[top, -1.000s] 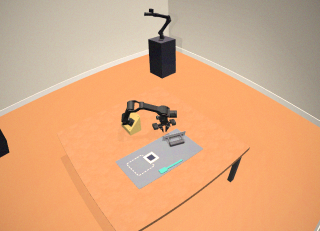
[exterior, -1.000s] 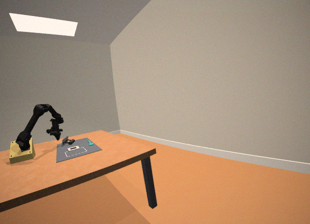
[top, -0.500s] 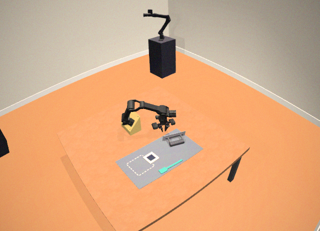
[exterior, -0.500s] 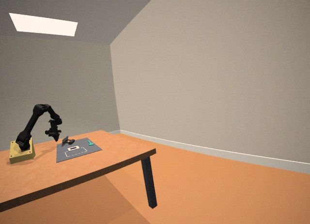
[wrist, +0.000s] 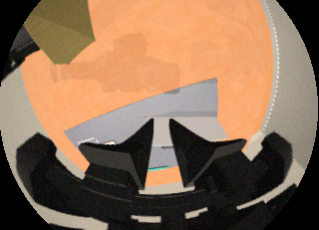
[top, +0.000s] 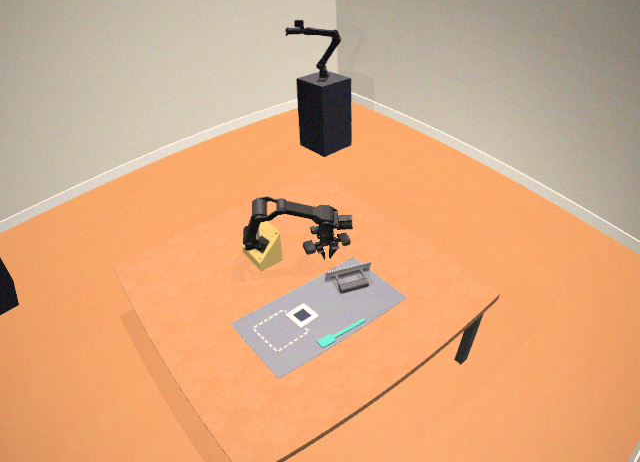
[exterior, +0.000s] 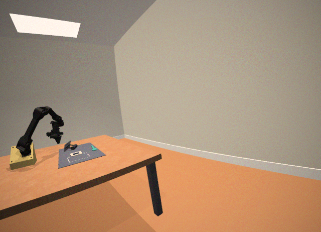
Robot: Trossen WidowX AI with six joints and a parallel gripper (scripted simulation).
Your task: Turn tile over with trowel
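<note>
Waiting above the table (top: 196, 302) (exterior: 77, 172) (wrist: 199, 51), the tool (top: 327, 257) (exterior: 58, 142) (wrist: 161, 121) is slightly open, holding nothing. The trowel (top: 341, 333) (exterior: 94, 148) (wrist: 159, 168) lies at the mat's lower edge in the top view; the tile (top: 311, 316) (exterior: 72, 154), marked side up, still needs flipping into the outline.

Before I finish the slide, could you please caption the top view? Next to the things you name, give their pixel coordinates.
The robot's hand (top: 326, 257) (wrist: 161, 121) hovers above the table; the teal trowel (top: 326, 339) (exterior: 94, 148) (wrist: 159, 168) and marked tile (top: 311, 315) (exterior: 75, 153) lie on the mat (top: 361, 310) (exterior: 97, 153) (wrist: 115, 117).

In the top view, a gray handled tool with a toothed blade (top: 353, 281) (exterior: 69, 146) (wrist: 189, 130) stands right of center, and a black pedestal (top: 324, 116) rises at upper center.
</note>
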